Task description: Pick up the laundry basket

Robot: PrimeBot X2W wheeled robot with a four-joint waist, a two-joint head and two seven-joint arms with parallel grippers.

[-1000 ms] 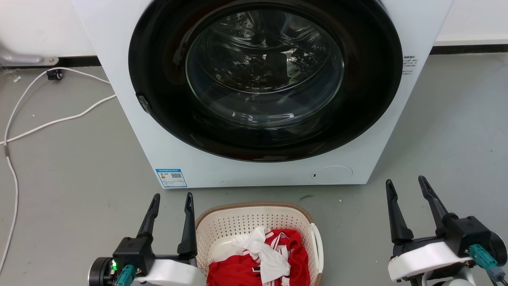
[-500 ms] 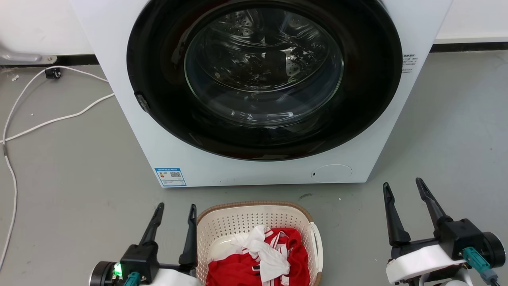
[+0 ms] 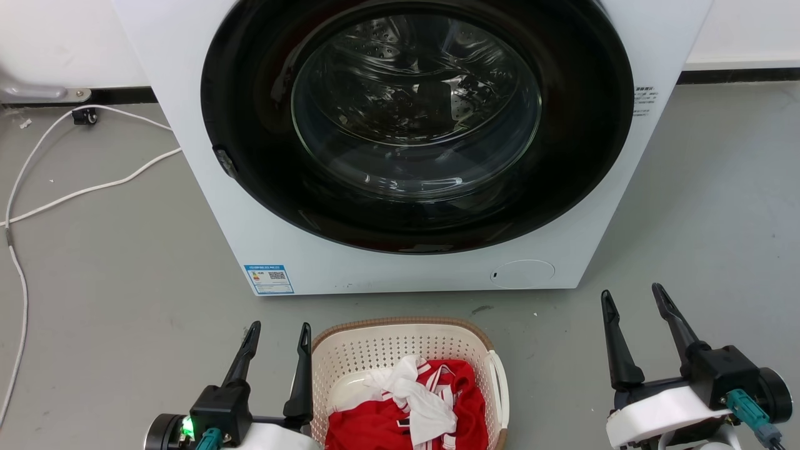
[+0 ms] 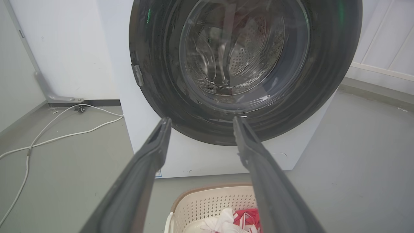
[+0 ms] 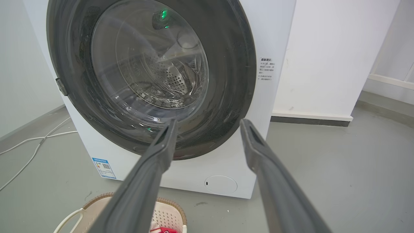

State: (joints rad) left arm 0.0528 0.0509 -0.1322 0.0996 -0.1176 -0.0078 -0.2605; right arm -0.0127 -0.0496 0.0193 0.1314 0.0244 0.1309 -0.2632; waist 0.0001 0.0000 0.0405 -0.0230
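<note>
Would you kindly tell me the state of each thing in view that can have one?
Washer door: shut.
Basket: upright on the floor, not gripped.
Clothes: heaped in the basket.
Left gripper: open, close by the basket's left side.
Right gripper: open, well apart from the basket.
Cable: loose on the floor.

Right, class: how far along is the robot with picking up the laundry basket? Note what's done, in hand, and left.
Done: little; the laundry basket sits on the floor, ungripped. In hand: left gripper open close beside its wall, right gripper open, well apart. Left: grasp and lift.
</note>
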